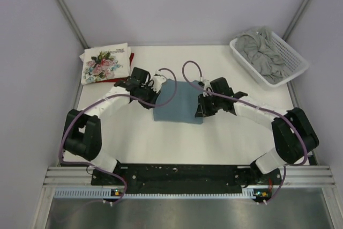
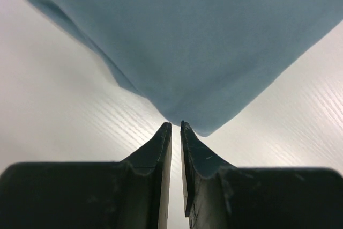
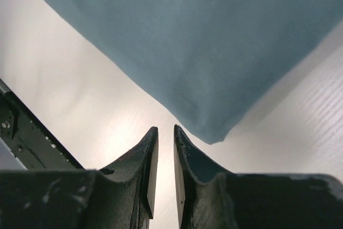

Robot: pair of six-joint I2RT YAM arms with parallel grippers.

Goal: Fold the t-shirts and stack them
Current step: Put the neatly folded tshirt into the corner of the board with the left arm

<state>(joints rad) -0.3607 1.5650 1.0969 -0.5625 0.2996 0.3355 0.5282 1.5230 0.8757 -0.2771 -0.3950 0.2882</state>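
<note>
The teal-blue t-shirt (image 1: pixel 179 100) lies folded into a flat rectangle at the table's middle. My left gripper (image 1: pixel 152 99) is at its near left corner and my right gripper (image 1: pixel 201 106) at its near right corner. In the left wrist view the shirt's corner (image 2: pixel 203 41) ends right at the tips of the left gripper (image 2: pixel 176 126), whose jaws stand a thin slit apart with nothing between them. In the right wrist view the shirt (image 3: pixel 203 41) ends just past the right gripper (image 3: pixel 166 128), which is likewise nearly closed and empty. The floral t-shirt (image 1: pixel 104 63) lies folded on the dark red one (image 1: pixel 131 57).
A white lattice basket (image 1: pixel 300 60) at the back right holds the crumpled grey t-shirt (image 1: pixel 265 52). The floral and red stack is at the back left corner. White walls enclose the table on three sides.
</note>
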